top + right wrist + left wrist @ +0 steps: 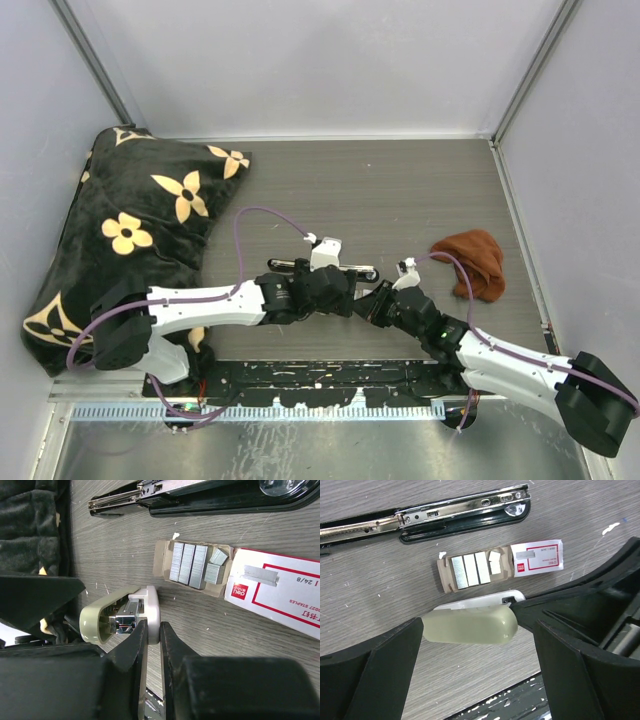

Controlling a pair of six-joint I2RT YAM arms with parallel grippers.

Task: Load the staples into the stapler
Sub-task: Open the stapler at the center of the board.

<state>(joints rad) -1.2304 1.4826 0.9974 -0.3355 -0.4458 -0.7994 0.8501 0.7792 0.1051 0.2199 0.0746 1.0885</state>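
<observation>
The staples (470, 570) lay in an open card tray on the counter (380, 590), the tray half out of its red-and-white box (537, 556). They sat between the opened-out black stapler (460, 511) and a cream oblong (455, 627), touching neither end effector. The left end effector (475, 625) stood wide, its fingers flanking the oblong, with the staples just beyond it. The right end effector (152, 630) was narrow, pinched on the oblong's white edge; the staples lay near its fingertips, ahead and to one side.
</observation>
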